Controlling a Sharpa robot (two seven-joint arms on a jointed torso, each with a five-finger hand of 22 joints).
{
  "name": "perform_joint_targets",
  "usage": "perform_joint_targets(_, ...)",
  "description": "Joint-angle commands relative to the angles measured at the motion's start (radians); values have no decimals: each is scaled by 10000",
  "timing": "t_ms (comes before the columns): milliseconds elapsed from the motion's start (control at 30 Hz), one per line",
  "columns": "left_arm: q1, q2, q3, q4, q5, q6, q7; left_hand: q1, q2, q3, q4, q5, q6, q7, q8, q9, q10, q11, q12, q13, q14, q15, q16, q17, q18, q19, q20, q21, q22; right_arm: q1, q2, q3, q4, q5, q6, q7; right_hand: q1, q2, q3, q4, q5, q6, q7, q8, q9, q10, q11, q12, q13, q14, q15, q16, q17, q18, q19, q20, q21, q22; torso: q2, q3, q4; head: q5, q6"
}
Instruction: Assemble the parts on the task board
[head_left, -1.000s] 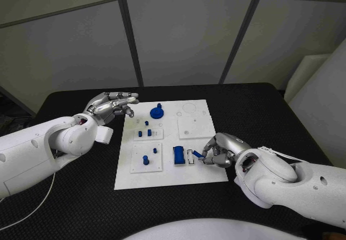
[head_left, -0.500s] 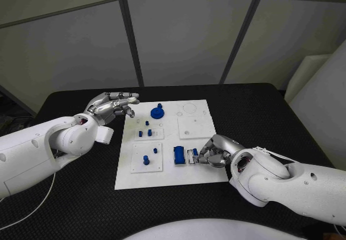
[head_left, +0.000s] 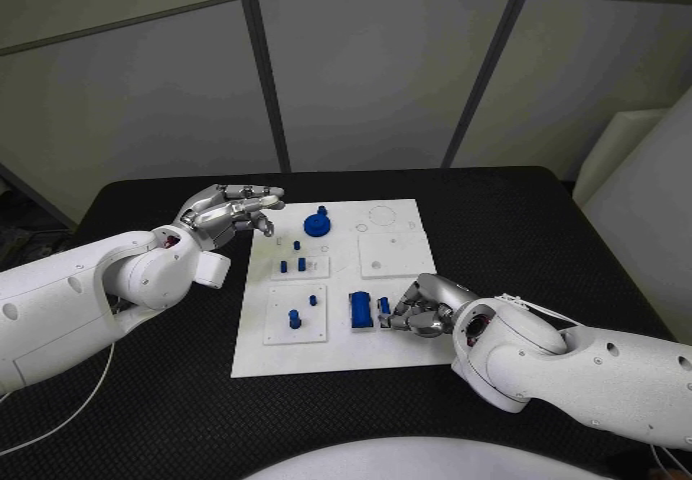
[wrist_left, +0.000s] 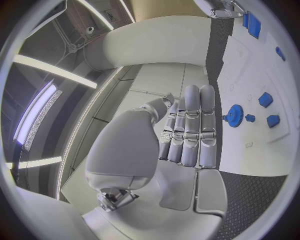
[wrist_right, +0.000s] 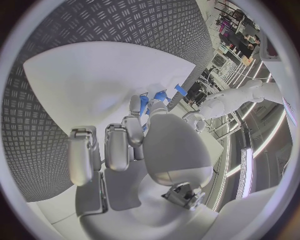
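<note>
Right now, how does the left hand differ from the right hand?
The left hand is raised beside the task board's far left edge and holds nothing; the right hand is over the board's near right part, fingers pinching a small blue part. The left hand's fingers lie extended side by side, the right hand's curl inward. Both are silver, on white arms.

My right hand (head_left: 421, 308) crowds the blue block (head_left: 358, 310); the task board's (head_left: 397, 215) far right corner lies open.
</note>
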Motion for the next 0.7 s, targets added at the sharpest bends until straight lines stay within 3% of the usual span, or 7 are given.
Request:
perform_joint_targets(33,14,-11,9,27,-123,220,-63,12,41,-22,-12,-13,-18,38,-32,-16,-75,-17,-50,9,-40,-1,-41,-5,-121,-12,52,-61,-11,11,29,-2,-33,149,31,-41,-112,25,-61,11,-37,28,41,-52,-4,322,-236,-30,-10,519,-41,57,-1,-152,1037,-90,28,2635,-6,5,-6,14,3)
perform_joint_targets(367,15,-4,9,13,-134,240,-102,4,32,-29,-12,-14,-29,41,-37,-20,-84,-14,-53,8,-44,3,-43,-5,-123,-12,53,-66,-14,12,56,-2,-31,157,55,22,-445,0,-169,21,-232,62,52,-72,18,322,-229,-40,-4,508,-41,57,-12,-152,1037,-96,28,2635,-16,13,-8,24,-23)
perform_joint_targets(500,15,-2,9,3,-135,246,-112,4,32,-29,-12,-14,-29,41,-37,-20,-84,-14,-53,8,-44,3,-43,-5,-123,-12,53,-66,-14,12,19,-2,7,152,2,69,-1428,-21,-554,1,-2536,150,69,-68,74,338,-208,-39,17,493,-16,56,-18,-152,1037,-84,28,2635,-11,13,-8,20,-23)
perform_joint_targets(567,15,0,9,-3,-135,248,-114,4,32,-29,-12,-14,-29,41,-37,-20,-84,-14,-53,8,-44,3,-43,-5,-123,-12,53,-66,-14,12,-10,-2,24,133,-39,104,-1800,-188,-614,22,-3635,159,82,-73,114,329,-196,-59,15,483,-12,42,-41,-152,1037,-79,28,2635,-13,15,-13,20,-22)
perform_joint_targets(600,15,2,9,-5,-135,251,-116,4,32,-29,-12,-14,-29,41,-37,-20,-84,-14,-53,8,-44,3,-43,-5,-123,-12,53,-66,-14,12,-28,-2,34,121,-60,119,-1980,-294,-561,41,-3957,156,85,-79,136,319,-182,-82,5,479,-11,34,-53,-152,1037,-72,28,2635,-11,13,-15,27,-20)
perform_joint_targets(700,14,5,9,-9,-135,254,-120,4,32,-29,-12,-14,-29,41,-37,-20,-84,-14,-53,8,-44,3,-43,-5,-123,-12,53,-66,-14,12,-99,-2,66,50,-126,146,-2220,-513,-384,43,-4263,144,98,-89,179,305,-178,-107,0,472,0,17,-79,-152,1037,-62,28,2635,-8,14,-13,26,-27)
